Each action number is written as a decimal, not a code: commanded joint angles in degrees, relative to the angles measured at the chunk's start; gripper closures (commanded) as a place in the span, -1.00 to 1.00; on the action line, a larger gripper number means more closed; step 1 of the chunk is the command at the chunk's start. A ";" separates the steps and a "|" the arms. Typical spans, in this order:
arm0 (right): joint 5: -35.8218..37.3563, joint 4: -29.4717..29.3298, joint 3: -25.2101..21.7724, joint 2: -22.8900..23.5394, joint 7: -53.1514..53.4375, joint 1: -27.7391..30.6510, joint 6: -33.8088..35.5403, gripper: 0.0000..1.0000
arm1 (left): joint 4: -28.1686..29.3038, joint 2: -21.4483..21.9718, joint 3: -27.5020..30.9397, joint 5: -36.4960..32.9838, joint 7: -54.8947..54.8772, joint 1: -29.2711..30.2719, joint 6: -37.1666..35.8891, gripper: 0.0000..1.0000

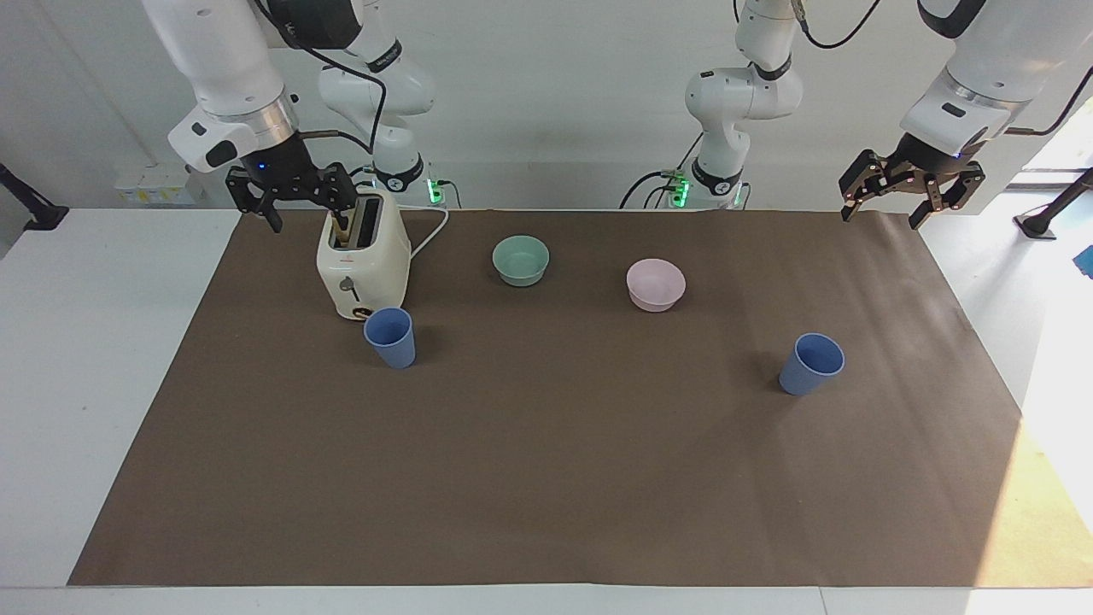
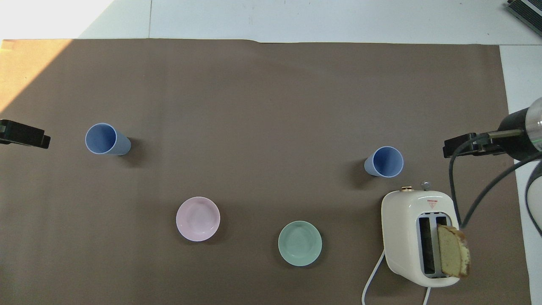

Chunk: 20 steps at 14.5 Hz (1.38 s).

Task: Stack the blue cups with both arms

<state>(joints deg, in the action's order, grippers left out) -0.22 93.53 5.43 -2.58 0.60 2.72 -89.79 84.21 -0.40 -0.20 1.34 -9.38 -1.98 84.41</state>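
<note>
Two blue cups stand upright and apart on the brown mat. One cup (image 1: 390,336) (image 2: 385,162) stands just beside the toaster, farther from the robots than it. The other cup (image 1: 811,363) (image 2: 106,139) stands toward the left arm's end of the table. My right gripper (image 1: 301,205) (image 2: 465,146) hangs open and empty in the air by the toaster's top, touching no cup. My left gripper (image 1: 905,209) (image 2: 23,134) hangs open and empty over the mat's corner at the left arm's end, well above the table.
A cream toaster (image 1: 363,265) (image 2: 417,237) with a slice of bread (image 2: 453,250) in one slot stands near the right arm, its cord trailing toward the robots. A mint-green bowl (image 1: 521,259) (image 2: 300,243) and a pink bowl (image 1: 655,284) (image 2: 197,218) sit between the arm bases.
</note>
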 commanded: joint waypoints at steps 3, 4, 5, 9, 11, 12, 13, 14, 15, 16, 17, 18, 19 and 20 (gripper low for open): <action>0.22 -0.10 0.28 -0.32 -0.96 0.71 0.05 -1.00 | -0.19 0.40 0.29 -0.82 0.77 -0.74 -0.74 -1.00; 0.22 -0.10 0.28 -0.32 -0.96 0.71 0.05 -1.00 | -0.19 0.40 0.29 -0.82 0.68 -0.74 -0.65 -1.00; 0.22 -0.10 0.28 -0.32 -0.96 0.71 0.05 -1.00 | -0.19 0.40 0.37 -0.82 0.68 -0.74 -0.65 -1.00; 0.22 -0.10 0.28 -0.32 -0.96 0.71 0.05 -1.00 | -0.19 0.40 0.37 -0.82 0.59 -0.57 -0.91 -1.00; 0.22 -0.10 0.28 -0.32 -0.96 0.71 0.05 -1.00 | -0.19 0.40 0.55 -0.82 0.59 -0.04 -0.82 -1.00; 0.22 -0.10 0.28 -0.32 -0.96 0.71 0.05 -1.00 | -0.19 0.40 0.72 -0.82 0.59 0.05 -0.82 -1.00; 0.22 -0.10 0.28 -0.32 -0.96 0.71 0.05 -1.00 | -0.19 0.40 0.73 -0.82 0.59 0.14 -0.91 -1.00; 0.22 -0.10 0.28 -0.32 -0.96 0.71 0.05 -1.00 | -0.19 0.40 0.73 -0.82 0.59 0.05 -0.91 -1.00; 0.22 -0.10 0.28 -0.32 -0.96 0.71 0.05 -1.00 | -0.19 0.40 0.81 -0.82 0.59 0.14 -1.17 -1.00; 0.22 -0.10 0.28 -0.32 -0.96 0.71 0.05 -1.00 | -0.10 0.40 0.73 -0.82 0.59 0.14 -1.26 -1.00; 0.22 -0.10 0.28 -0.32 -0.96 0.71 0.05 -1.00 | -0.19 0.40 0.81 -0.82 0.59 0.14 -1.17 -1.00; 0.22 -0.10 0.28 -0.32 -0.96 0.71 0.05 -1.00 | -0.19 0.40 0.81 -0.82 0.59 0.14 -1.09 -1.00; 0.22 -0.10 0.28 -0.32 -0.96 0.71 0.05 -1.00 | -0.19 0.40 0.81 -0.82 0.77 0.05 -0.82 -1.00; 0.22 -0.10 0.28 -0.32 -0.96 0.71 0.05 -1.00 | -0.10 0.40 0.81 -0.82 0.51 0.14 -1.00 -1.00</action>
<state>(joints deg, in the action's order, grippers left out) -0.22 93.52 5.43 -2.58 0.60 2.72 -89.79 84.21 -0.40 0.56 1.34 -9.31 -1.87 84.35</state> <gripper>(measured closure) 0.000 0.000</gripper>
